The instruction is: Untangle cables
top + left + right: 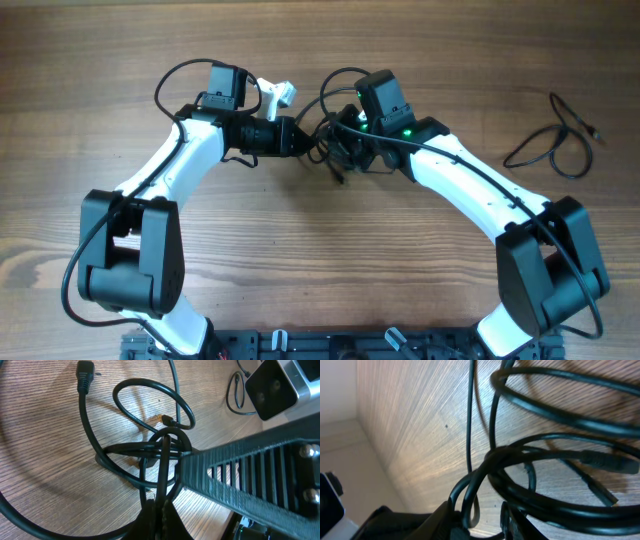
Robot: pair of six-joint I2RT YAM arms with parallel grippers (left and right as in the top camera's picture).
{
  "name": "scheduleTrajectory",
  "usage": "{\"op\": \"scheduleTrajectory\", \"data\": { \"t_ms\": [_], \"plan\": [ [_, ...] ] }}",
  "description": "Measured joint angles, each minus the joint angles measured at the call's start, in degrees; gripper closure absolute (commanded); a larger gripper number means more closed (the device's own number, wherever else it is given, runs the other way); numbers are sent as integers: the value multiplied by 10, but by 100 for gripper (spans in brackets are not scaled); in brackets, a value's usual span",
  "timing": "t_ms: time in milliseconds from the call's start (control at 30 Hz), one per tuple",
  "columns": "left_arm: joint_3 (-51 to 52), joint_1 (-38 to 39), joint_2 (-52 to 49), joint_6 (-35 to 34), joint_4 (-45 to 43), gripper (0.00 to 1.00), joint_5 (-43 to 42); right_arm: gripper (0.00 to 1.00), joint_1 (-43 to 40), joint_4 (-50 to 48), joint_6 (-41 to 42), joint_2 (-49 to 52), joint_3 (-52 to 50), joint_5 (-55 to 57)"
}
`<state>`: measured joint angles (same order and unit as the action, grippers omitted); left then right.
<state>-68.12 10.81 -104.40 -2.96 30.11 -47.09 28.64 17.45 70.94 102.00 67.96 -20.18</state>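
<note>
The cables (333,158) are a black knotted clump held up above the wooden table, between my two grippers at the upper middle. In the left wrist view the clump (150,450) spreads into loops, with a plug end (85,375) at the top left. My left gripper (162,517) is shut on one strand that runs up into the knot. In the overhead view that gripper (305,140) sits just left of the clump. My right gripper (482,517) is open, with looped strands (490,485) lying between its fingers against the left one. It (345,152) meets the clump from the right.
A separate black cable (555,140) lies loose at the far right of the table. A small white piece (278,93) sticks out beside the left wrist. The right arm's ribbed finger (250,480) crosses close in front of the left wrist camera.
</note>
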Motion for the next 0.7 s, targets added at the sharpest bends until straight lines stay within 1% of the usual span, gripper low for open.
{"op": "scheduleTrajectory", "data": {
  "t_ms": [133,567,600,633,667,700],
  "plan": [
    [0,0,0,0,0,96,0,75,0,-4,16,0,0,15],
    [0,0,0,0,-1,96,2,77,9,-20,24,9,0,19],
    [0,0,0,0,-1,96,3,79,12,-22,24,11,0,19],
    [0,-1,0,0,-1,96,5,83,13,-22,25,12,0,21],
    [0,-1,0,-2,-1,96,6,92,15,-23,28,14,0,21],
    [0,-1,0,-2,-1,96,7,96,16,-24,31,17,0,23]
  ]
}}
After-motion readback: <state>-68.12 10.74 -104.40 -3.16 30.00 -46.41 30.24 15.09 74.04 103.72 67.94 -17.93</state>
